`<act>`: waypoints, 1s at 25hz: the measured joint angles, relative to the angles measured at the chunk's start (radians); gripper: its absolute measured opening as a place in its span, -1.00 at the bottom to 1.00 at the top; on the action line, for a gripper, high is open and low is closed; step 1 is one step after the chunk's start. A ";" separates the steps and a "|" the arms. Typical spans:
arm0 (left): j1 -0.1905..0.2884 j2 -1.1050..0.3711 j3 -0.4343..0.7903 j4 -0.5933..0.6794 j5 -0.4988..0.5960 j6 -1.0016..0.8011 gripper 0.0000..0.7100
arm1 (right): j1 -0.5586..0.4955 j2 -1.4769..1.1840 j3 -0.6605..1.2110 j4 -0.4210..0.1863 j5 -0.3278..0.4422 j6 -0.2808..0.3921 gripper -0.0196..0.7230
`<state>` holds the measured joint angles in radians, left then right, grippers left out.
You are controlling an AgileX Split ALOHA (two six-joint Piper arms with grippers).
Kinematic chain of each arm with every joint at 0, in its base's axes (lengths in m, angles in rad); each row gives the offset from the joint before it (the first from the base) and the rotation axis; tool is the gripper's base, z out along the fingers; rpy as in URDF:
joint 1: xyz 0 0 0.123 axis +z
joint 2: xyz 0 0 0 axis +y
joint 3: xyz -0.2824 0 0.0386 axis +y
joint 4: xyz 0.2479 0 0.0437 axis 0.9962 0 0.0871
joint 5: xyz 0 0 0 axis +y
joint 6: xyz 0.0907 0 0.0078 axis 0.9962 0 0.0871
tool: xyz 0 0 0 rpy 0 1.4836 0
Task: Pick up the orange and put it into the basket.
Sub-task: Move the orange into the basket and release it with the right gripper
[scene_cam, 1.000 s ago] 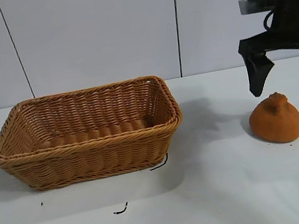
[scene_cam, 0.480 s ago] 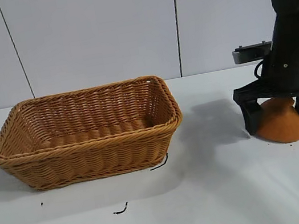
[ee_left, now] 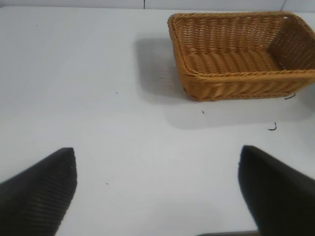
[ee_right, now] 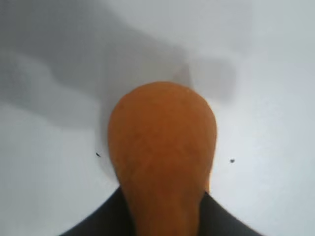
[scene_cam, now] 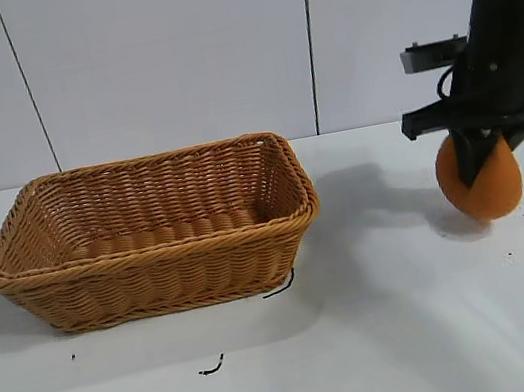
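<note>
Your exterior view shows the whole scene: the basket sits on the white desk, and well off to its right the right claw hangs from its dark arm with the orange in it. Only this view shows you that the fruit is off the desk, with its shadow lying on the surface beneath it.

Your right wrist view gives you what the exterior one hides: the orange seen close, its narrow neck running down between the dark fingers and its broad rounded end pointing away from the camera. No basket appears there.

Your left wrist view shows the left claw over bare desk, well away from the basket; its two dark fingertips stand far apart with nothing between them. The fruit does not show in it.

Compared with half a second ago, the orange has left the desk. Back then it rested on the surface with the right claw's fingers spread on either side of it; now those fingers have drawn in on the fruit and the arm has risen, so the fruit hangs at about the height of the basket's rim.

The right claw is closed narrowly around the upper part of the orange. The basket holds nothing you can see. A small dark scrap lies on the desk in front of the basket.
</note>
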<state>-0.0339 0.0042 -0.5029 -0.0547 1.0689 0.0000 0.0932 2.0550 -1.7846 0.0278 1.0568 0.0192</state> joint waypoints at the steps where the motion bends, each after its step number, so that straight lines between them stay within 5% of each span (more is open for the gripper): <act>1: 0.000 0.000 0.000 0.000 0.000 0.000 0.80 | 0.000 0.000 -0.027 0.000 0.020 0.000 -0.65; 13: 0.000 0.000 0.000 0.000 0.000 0.000 0.80 | 0.121 0.000 -0.150 0.020 0.061 0.002 -0.65; 25: 0.000 0.000 0.000 0.000 0.000 0.000 0.80 | 0.450 0.026 -0.152 0.031 -0.138 0.002 -0.65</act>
<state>-0.0339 0.0042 -0.5029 -0.0547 1.0689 0.0000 0.5436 2.0807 -1.9367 0.0585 0.9188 0.0215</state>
